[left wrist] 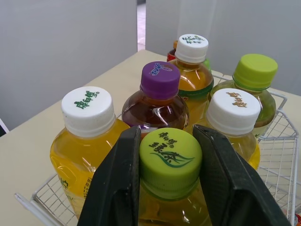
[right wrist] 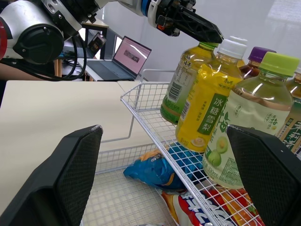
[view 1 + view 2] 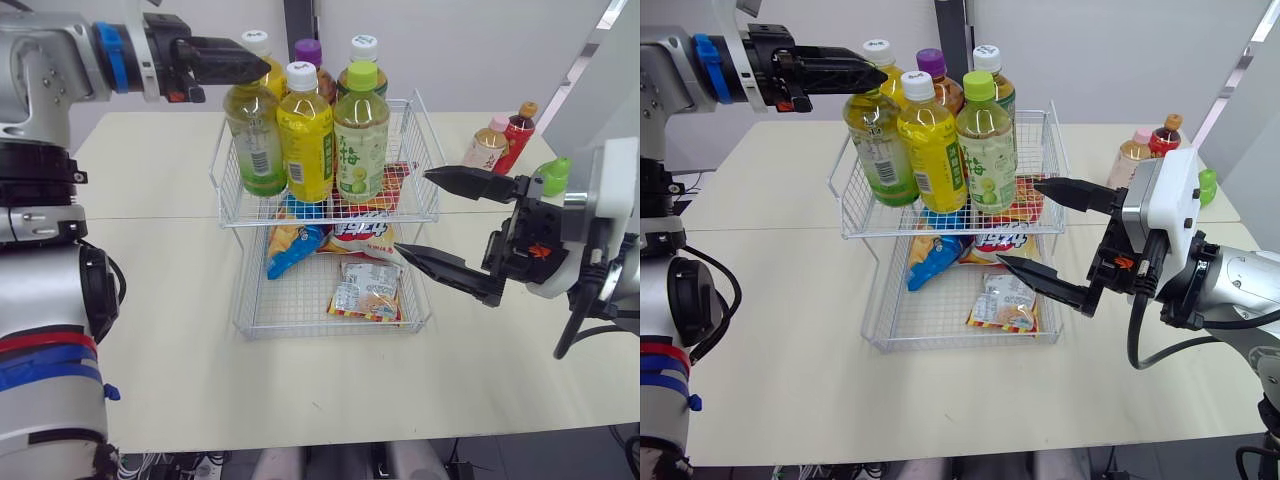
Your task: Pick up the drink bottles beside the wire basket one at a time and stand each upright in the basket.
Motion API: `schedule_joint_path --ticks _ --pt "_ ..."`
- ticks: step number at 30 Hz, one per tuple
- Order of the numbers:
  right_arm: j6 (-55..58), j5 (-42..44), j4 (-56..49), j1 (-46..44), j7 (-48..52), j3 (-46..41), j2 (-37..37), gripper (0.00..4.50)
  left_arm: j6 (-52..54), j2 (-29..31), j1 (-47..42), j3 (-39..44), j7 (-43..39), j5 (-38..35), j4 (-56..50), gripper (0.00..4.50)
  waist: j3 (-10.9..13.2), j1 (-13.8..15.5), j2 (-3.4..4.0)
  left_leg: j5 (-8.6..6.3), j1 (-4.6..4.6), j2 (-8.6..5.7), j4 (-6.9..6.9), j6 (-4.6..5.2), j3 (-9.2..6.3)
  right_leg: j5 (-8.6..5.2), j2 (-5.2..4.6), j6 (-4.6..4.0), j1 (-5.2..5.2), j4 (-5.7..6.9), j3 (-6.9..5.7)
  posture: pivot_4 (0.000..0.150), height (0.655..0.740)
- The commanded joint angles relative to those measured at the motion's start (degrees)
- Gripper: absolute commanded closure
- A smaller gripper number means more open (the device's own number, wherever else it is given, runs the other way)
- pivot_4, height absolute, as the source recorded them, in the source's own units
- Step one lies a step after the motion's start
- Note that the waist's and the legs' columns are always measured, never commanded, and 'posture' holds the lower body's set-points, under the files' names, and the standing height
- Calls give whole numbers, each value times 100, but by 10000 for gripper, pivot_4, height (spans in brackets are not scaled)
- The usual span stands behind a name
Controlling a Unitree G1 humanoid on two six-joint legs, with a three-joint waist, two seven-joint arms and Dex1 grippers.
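A two-tier wire basket [image 3: 423,150] stands mid-table, with several drink bottles upright in its upper tier. My left gripper [image 3: 243,63] is shut on the lime cap [image 1: 170,157] of a green tea bottle [image 3: 252,140] at the tier's front left corner. Next to it are a yellow bottle [image 3: 306,140] and a pale green bottle [image 3: 361,140], and three more stand behind. My right gripper [image 3: 412,212] hangs open at the basket's right side, holding nothing. A peach bottle [image 3: 487,146] and a red bottle [image 3: 518,134] stand on the table to the basket's right, behind it.
Snack packets [image 3: 366,290] and a blue bag [image 3: 292,247] lie in the lower tier. A small green object [image 3: 554,174] sits behind my right gripper. A laptop [image 2: 127,55] sits on a desk beyond the table. Bare tabletop [image 3: 150,170] lies left of the basket.
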Motion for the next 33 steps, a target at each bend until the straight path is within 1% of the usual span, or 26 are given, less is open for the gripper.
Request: schedule_joint_path --ticks 1,3,8,11,12,17,21,26,30,33 --pt "-68 78 -106 -15 -33 -139 -73 0 20 48 -68 130 9 -85 -188 31755 0 0 0 0 0 0 0 0 0 0 0 0 0 0 0 1500 7400" --pt "-75 77 -113 1 -34 -151 -78 0 29 61 -80 129 -28 -110 -176 24391 0 0 0 0 0 0 0 0 1 0 0 0 0 0 0 1500 7400" --pt "-77 79 -121 21 -34 -175 -101 0 104 124 -152 160 -131 -203 -215 10327 0 0 0 0 0 0 0 0 2 0 0 0 0 0 0 1500 7400" --pt "-86 79 -131 46 -33 -196 -108 0 160 144 -220 269 -16 -247 -218 923 0 0 0 0 0 0 0 0 1 0 0 0 0 0 0 1500 7400" --pt "-90 77 -134 51 -32 -201 -109 0 168 166 -227 292 17 -245 -236 378 0 0 0 0 0 0 0 0 1 0 0 0 0 0 0 1500 7400" --pt "-119 66 -129 89 7 -234 -131 0 412 331 -176 455 101 -356 -482 378 0 -1 0 0 0 0 0 0 0 0 0 0 0 0 0 1500 7400" --pt "-160 68 -101 86 58 -265 -148 0 556 587 -228 535 -19 -491 -592 378 0 -7 0 0 1 1 0 0 0 0 0 0 0 0 1 1500 7400" --pt "-234 59 -93 101 102 -291 -131 0 421 952 -232 556 -221 -538 -535 378 0 -5 0 0 1 0 0 0 3 0 1 0 1 0 0 1500 7400" --pt "-287 31 -56 124 150 -403 -147 0 285 1288 -169 781 -461 -687 -472 378 0 -6 0 0 1 1 0 0 4 0 1 0 1 0 -1 1500 7400" --pt "-376 -131 116 140 301 -599 -244 0 70 1486 -12 1035 -310 -647 -347 378 0 -7 1 0 1 1 -1 0 6 0 1 0 0 0 -2 1500 7400"
